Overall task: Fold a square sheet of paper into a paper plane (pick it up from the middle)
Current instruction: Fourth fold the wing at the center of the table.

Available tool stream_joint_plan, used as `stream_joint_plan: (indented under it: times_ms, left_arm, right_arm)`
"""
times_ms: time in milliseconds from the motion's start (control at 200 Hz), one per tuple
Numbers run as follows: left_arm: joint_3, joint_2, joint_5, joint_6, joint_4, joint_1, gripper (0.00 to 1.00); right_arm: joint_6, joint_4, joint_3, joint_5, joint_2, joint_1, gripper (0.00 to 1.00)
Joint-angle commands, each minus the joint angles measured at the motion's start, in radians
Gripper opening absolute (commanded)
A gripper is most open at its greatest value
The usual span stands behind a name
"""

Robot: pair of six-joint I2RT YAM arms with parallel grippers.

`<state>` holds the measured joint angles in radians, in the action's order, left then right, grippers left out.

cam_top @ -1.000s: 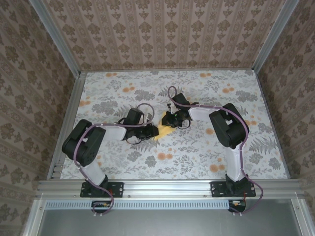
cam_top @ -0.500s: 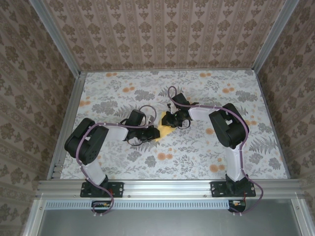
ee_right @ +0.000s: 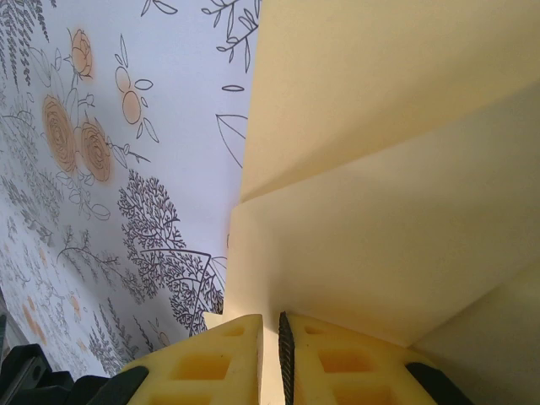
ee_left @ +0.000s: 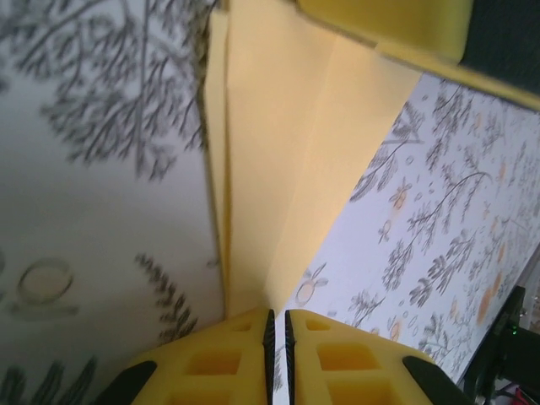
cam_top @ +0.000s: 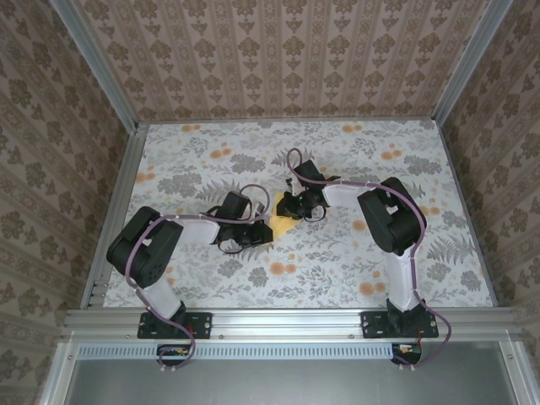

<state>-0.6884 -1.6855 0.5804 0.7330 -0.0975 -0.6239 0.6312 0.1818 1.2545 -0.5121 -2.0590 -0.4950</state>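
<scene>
Top view, L side: left arm (cam_top: 148,249) bent low over floral bench (cam_top: 337,152), forearm reaching R twd centre. At its end, left claw (cam_top: 263,229), down near the cloth, right against the L edge of the sheet of paper (cam_top: 283,224).

Left wrist view: left claw (ee_left: 277,325) narrow, yellow pads (ee_left: 219,363) almost together w/ just a thin slit between. At the near tip of the sheet of paper (ee_left: 278,152), not nipped on it, as far as can be told. Sheet creased lengthwise, several layers, running up and away over bench (ee_left: 84,211) to a second yellow pad (ee_left: 380,25) at top R.

Mid-bench, top view: sheet small, folded, yellow-orange, lying between the two claws and touching both.

R of it: right claw (cam_top: 287,207) at sheet's far R side, right arm (cam_top: 392,219) curving back to its base at near edge.

Right wrist view: right claw (ee_right: 272,329) narrow too, pads closed on the sheet of paper (ee_right: 380,219), pale edge visible in the slit. Folded layers fanning up and R; bare floral bench (ee_right: 152,101) to the L.
</scene>
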Motion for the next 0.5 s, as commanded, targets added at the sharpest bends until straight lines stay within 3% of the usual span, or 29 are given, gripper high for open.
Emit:
stream_joint_plan:
  times_ms: [0,250,495]
  left_arm:
    - [0.028,0.054,-0.024,-0.035,0.154,-0.005,0.14]
    - [0.009,0.213,-0.159,-0.019,0.061,0.005,0.12]
    - [-0.059,0.093,-0.185,0.001,-0.022,-0.04,0.09]
  right_arm:
    - [0.004,0.038,-0.03,0.047,-0.054,0.0,0.16]
    - [0.018,0.025,-0.039,0.061,-0.05,-0.001,0.16]
    - [0.033,0.01,-0.043,0.059,-0.055,-0.004,0.16]
